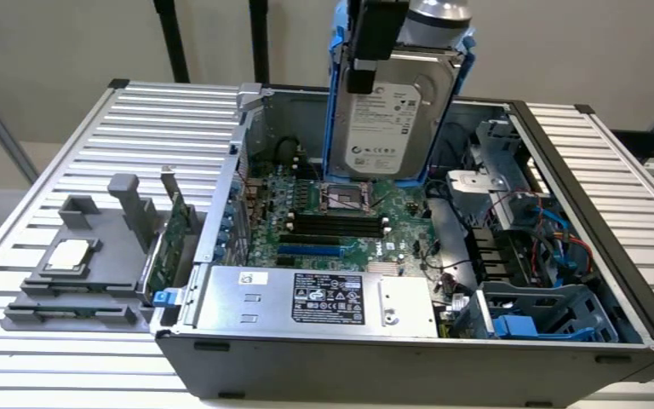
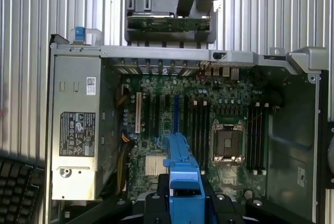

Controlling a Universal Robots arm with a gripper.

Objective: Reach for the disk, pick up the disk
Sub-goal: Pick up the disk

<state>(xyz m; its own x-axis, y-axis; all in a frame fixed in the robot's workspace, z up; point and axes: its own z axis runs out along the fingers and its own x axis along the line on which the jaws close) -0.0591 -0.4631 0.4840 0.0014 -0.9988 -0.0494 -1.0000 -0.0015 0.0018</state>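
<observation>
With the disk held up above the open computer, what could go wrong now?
1. The gripper holds the disk only near its top; a slip would likely drop it onto the motherboard.
2. The blue frame hangs near the CPU socket; swinging low might strike it.

Exterior: high, oblique. Wrist: straight down.

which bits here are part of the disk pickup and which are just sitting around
Part of the job:
- disk, in its blue frame, held upright above the open case
- gripper, shut on the disk

Just lying about:
- silver box with black label
- small square chip on the grey holder
- motherboard
- keyboard
</observation>
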